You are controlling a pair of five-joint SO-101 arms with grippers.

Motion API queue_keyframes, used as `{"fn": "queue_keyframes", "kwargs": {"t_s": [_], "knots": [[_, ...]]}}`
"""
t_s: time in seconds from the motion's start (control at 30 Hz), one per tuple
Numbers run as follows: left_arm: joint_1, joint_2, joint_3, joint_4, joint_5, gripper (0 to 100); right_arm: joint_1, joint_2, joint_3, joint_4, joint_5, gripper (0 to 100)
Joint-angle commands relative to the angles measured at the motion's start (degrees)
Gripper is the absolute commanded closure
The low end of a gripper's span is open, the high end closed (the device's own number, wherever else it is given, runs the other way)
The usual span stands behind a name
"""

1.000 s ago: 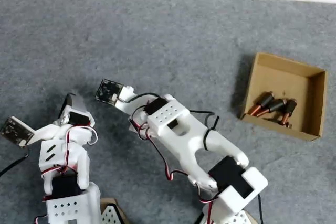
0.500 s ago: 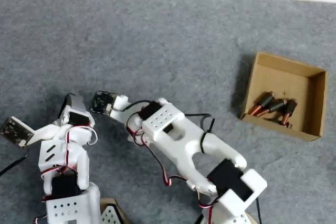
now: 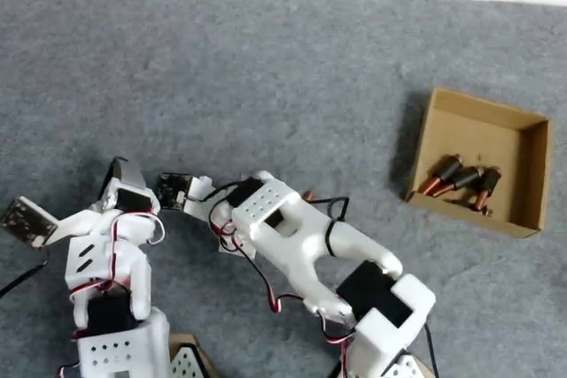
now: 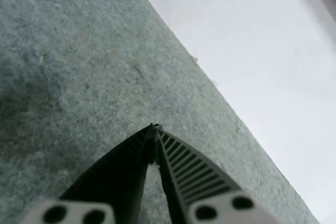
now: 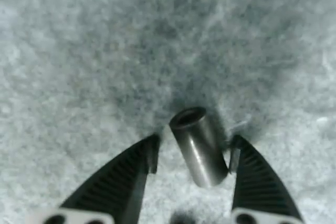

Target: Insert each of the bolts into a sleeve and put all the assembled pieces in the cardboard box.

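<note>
Sleeve [image 5: 198, 146] between open right claw [image 5: 192, 155]

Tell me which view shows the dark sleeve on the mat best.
The right wrist view: the sleeve lies on the mat between the fingers of the open right end effector, hollow end visible. In the high view the right arm covers that spot; the left wrist view faces mat elsewhere.
</note>
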Motion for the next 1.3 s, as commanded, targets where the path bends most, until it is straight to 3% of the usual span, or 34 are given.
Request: {"fn": "queue_keyframes", "kwargs": {"t_s": [0.0,0.17,0.33,0.5,0.83,1.07,1.27], "knots": [[-0.5,-0.5,0.4,-1.1,-0.4,99,-0.1,1.6,0.2,0.8,0.2,79.6],[-0.5,-0.5,0.4,-1.1,-0.4,99,-0.1,1.7,0.2,0.9,0.1,80.5],[-0.7,-0.5,0.4,-1.1,-0.4,99,0.0,1.7,0.2,0.7,0.0,99.8],[-0.7,-0.5,0.3,-1.1,-0.4,99,2.1,1.4,0.1,0.1,-0.2,99.4],[-0.8,-0.5,0.1,-1.1,-0.4,99,10.9,-11.2,1.7,-9.2,-14.1,99.4],[-0.9,-0.5,0.0,-1.1,-0.2,99,17.0,-28.3,18.0,-21.4,-20.6,99.4],[-0.5,-0.6,0.5,-1.1,-0.4,99,20.8,-44.7,30.6,-25.4,-24.1,99.4]]}}
